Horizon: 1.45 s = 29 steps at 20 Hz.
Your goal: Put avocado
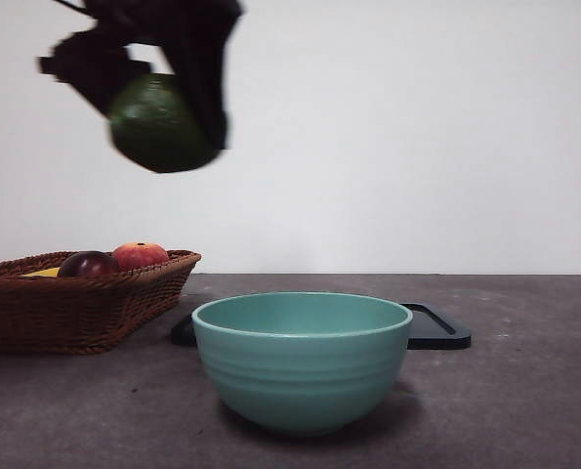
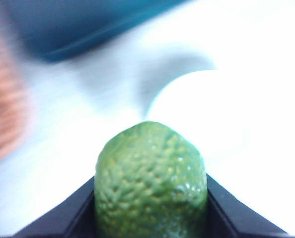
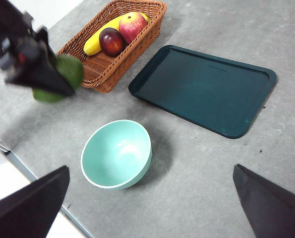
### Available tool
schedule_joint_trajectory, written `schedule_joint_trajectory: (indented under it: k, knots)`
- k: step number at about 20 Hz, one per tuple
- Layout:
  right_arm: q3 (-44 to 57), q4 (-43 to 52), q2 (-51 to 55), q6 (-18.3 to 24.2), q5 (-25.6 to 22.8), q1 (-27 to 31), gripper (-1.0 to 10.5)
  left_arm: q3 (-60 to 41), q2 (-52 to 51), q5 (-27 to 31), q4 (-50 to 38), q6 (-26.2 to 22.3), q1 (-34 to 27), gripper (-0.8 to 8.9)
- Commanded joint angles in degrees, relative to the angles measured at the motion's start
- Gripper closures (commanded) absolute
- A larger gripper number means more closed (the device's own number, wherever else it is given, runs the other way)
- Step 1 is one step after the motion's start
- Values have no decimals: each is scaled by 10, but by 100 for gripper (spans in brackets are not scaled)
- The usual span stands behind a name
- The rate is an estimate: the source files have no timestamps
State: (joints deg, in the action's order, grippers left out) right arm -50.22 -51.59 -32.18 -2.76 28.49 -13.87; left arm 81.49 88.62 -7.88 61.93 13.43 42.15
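- I hold the avocado [image 1: 158,125] in my left gripper [image 1: 158,103], one jaw pressed against each side of it; my left wrist view shows the pebbly green skin filling the space between them.
- The fruit is high in the air, clear of the table [image 1: 524,410] and touching nothing but my jaws.
- From the front it hangs above the gap between the basket [image 1: 75,308] and the bowl [image 1: 301,360], nearer the basket side. It is not over the bowl's mouth.
- My right gripper [image 3: 152,208] waits high up with its jaws spread wide and nothing in them, looking down on the whole layout.
- From that view I see a banana [image 3: 95,39], a dark plum [image 3: 111,41] and an apple [image 3: 132,26] lying in the basket, and a dark tray [image 3: 202,89] beside it with nothing on it.
- The bowl holds nothing and stands near the tray, between it and the table's edge.
- So, as I judge it, the pick is done: the fruit is gripped and lifted.
- What is left is the carry, the lowering and the release.
- The task does not name a place. The bowl looks the likelier target, but I cannot tell it from the tray.
- The left wrist view is blurred, so I suppose I am mid-swing.
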Motion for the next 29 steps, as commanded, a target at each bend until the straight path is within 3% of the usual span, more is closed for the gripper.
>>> schedule_joint_trajectory:
  k: [1, 9, 21, 22, 25, 29]
  knots:
    - [-11, 6, -2, 7, 0, -3, 366, 12, 32, -4, -28, 22, 42, 742]
    - [-11, 17, -2, 7, 0, -3, 366, 12, 143, -3, -76, 21, 115, 742]
    - [-11, 25, -2, 6, 0, -3, 366, 12, 222, 7, -104, 6, 121, 738]
    - [-11, 25, -2, 6, 0, -3, 366, 12, 222, 7, -103, 5, 121, 692]
    - [-11, 25, -2, 6, 0, -3, 366, 12, 222, 7, -104, 3, 121, 433]
    - [-11, 25, -2, 6, 0, -3, 366, 16, 222, 7, -103, -6, 121, 399]
